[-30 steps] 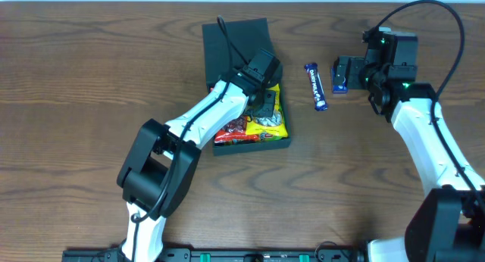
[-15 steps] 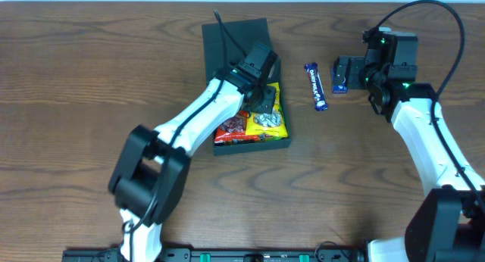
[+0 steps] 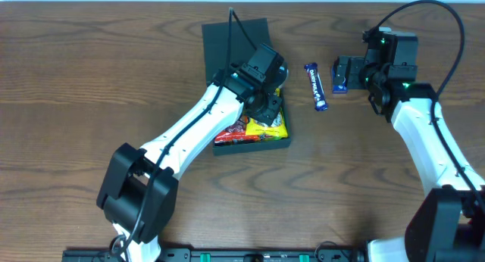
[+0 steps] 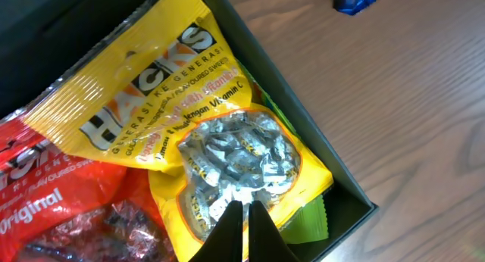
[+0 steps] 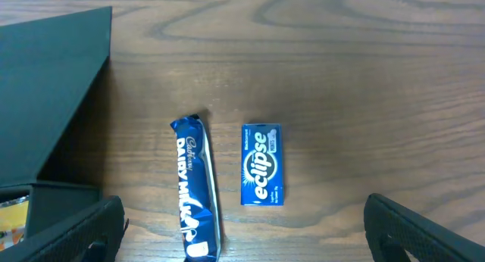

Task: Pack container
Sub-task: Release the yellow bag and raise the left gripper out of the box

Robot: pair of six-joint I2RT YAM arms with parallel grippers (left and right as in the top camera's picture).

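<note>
In the overhead view the container (image 3: pixel 254 146) stands a little left of the middle of the table. Its lid flap (image 3: pixel 227 46) lies open and flat on the 12 o'clock side.

The left gripper (image 4: pixel 239 216) hangs inside the open box with its jaws pressed together and nothing between them. I cannot tell if the tips touch the packet under them.

In the box, a red packet (image 4: pixel 45 209) lies at 9 o'clock of a yellow Hacks packet (image 4: pixel 189 118), and they overlap. A green wrapper (image 4: pixel 307 220) shows under the yellow one, in the corner.

I judge that the container is light, stiff cardboard. The matte surface should not slip in the fingers, but a thin wall can bend or dent under a hard pinch. A good place to take hold is the free edge of the flap at 12 o'clock, to fold it over. The other choice is the top of a side wall, to keep the box in place.

The packets inside are soft and puffy, so the flap may not close flat without pressing them down.

At 3 o'clock of the box, apart from it, a Dairy Milk bar (image 3: pixel 317 86) lies on the wood. Just beside the bar, again at 3 o'clock, lies a small eclipse box (image 5: pixel 263 165).

The right gripper (image 3: pixel 339 74) hovers over this box with jaws spread wide, holding nothing.
</note>
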